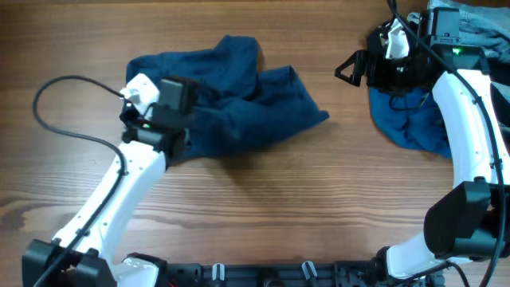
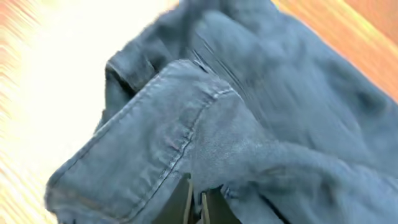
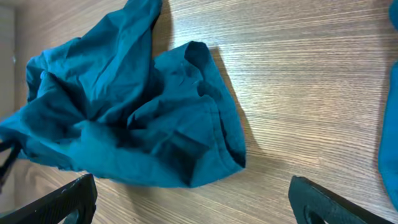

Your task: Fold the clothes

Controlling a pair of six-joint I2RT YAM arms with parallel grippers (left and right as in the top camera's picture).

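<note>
A crumpled dark blue garment (image 1: pixel 239 100) lies on the wooden table left of centre. My left gripper (image 1: pixel 177 142) sits at its lower left edge, shut on the cloth; in the left wrist view the fingers (image 2: pixel 198 202) pinch a seamed fold of the blue garment (image 2: pixel 205 124). My right gripper (image 1: pixel 349 68) is open and empty, held above the table to the right of the garment. The right wrist view shows the garment (image 3: pixel 124 124) ahead of the spread fingers (image 3: pixel 193 202).
A second blue cloth (image 1: pixel 414 119) lies under the right arm at the right edge, with a grey-blue pile (image 1: pixel 470 28) in the far right corner. Bare wood (image 1: pixel 263 207) lies between the arms at the front.
</note>
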